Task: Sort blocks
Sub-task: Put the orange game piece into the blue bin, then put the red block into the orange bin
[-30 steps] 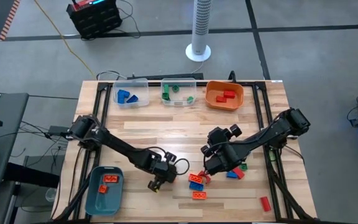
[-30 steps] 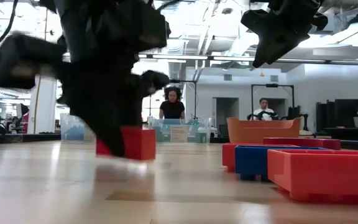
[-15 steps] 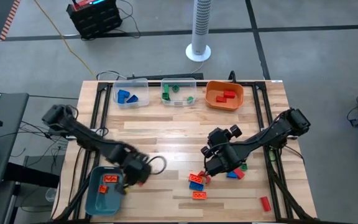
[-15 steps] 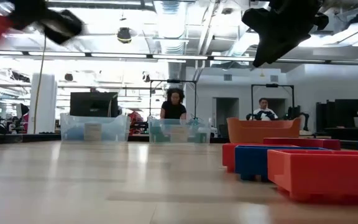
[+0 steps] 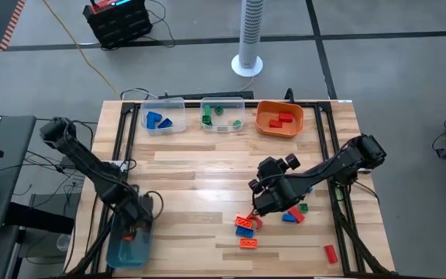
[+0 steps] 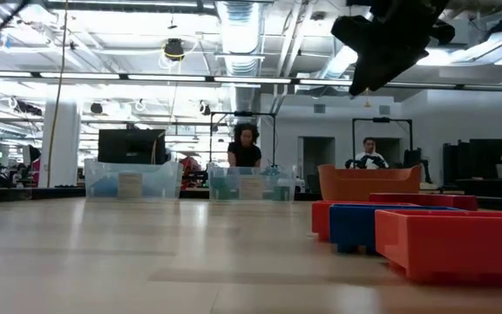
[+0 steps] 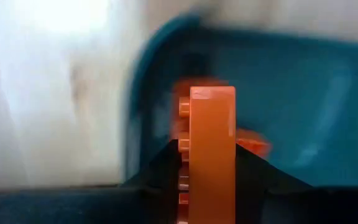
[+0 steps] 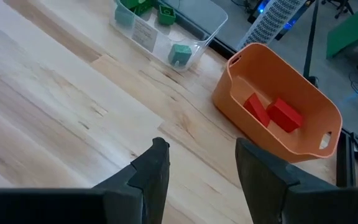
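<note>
Your high view is evenly lit, with only soft shadows under the arms on the tabletop [image 5: 207, 167]. Low view: ceiling lights [image 6: 238, 17] glare above that tabletop. Left wrist view is blurred; the orange block [image 7: 211, 149] looks sharpest.

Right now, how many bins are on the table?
4: a clear bin with blue blocks, a clear bin with green blocks and an orange bin along the far edge; a teal bin under the left hand.

We see a pale planked wood worktop [image 5: 207, 167] with a smooth sheen, glossy plastic blocks [image 5: 246, 225], a matt orange plastic bin [image 8: 278, 118] and a clear plastic bin [image 5: 222, 114].
</note>
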Tool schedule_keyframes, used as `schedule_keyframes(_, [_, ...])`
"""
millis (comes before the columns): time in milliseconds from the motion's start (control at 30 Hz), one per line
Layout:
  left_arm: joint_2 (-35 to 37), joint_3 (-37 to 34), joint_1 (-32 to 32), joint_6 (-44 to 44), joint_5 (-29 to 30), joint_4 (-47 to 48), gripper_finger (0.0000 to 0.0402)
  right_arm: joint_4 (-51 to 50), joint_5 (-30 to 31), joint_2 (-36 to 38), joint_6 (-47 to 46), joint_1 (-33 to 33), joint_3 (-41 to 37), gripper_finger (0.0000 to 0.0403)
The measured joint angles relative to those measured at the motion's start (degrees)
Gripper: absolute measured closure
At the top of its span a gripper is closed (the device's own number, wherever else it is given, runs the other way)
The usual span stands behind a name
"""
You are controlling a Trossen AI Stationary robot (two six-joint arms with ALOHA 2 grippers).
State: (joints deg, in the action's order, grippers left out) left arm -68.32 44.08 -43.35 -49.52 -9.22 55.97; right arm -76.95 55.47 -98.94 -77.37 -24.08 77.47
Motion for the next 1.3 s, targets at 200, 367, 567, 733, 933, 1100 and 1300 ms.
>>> schedule_keyframes(200, [0.57, -5.83, 0.57, -5.51, -4.42, -1.52, 0.0279, 5.44, 0.03, 0.00, 5.71, 0.87, 0.02, 0.0211])
schedule_keyframes(367, [0.66, -2.45, 0.56, -4.38, -3.38, -1.59, 0.0227, 6.71, 0.03, 0.00, 7.37, 1.84, 0.02, 0.0211])
schedule_keyframes(567, [0.62, 2.90, 0.89, -1.03, -6.16, 1.98, 0.0195, 6.72, 0.00, 0.00, 7.42, 1.62, 0.02, 0.0211])
schedule_keyframes(733, [0.64, 11.99, 3.25, 7.42, -1.93, 3.88, 0.0202, 7.40, -0.01, 0.00, 7.57, 1.69, 0.02, 0.0211])
schedule_keyframes(933, [-3.27, 16.85, 10.94, 22.74, 8.52, 0.51, 0.0215, 13.99, -0.05, 0.00, 14.24, 2.08, 0.02, 0.0211])
schedule_keyframes(1100, [-11.84, 16.58, 16.36, 36.59, 11.00, -12.72, 0.0217, 17.54, -1.84, 0.00, 19.40, 2.15, 0.02, 0.0211])
schedule_keyframes(1300, [-20.94, 17.42, 19.42, 48.92, 12.64, -21.58, 0.0217, 20.84, -9.18, 0.00, 24.14, -1.41, 0.02, 0.0211])
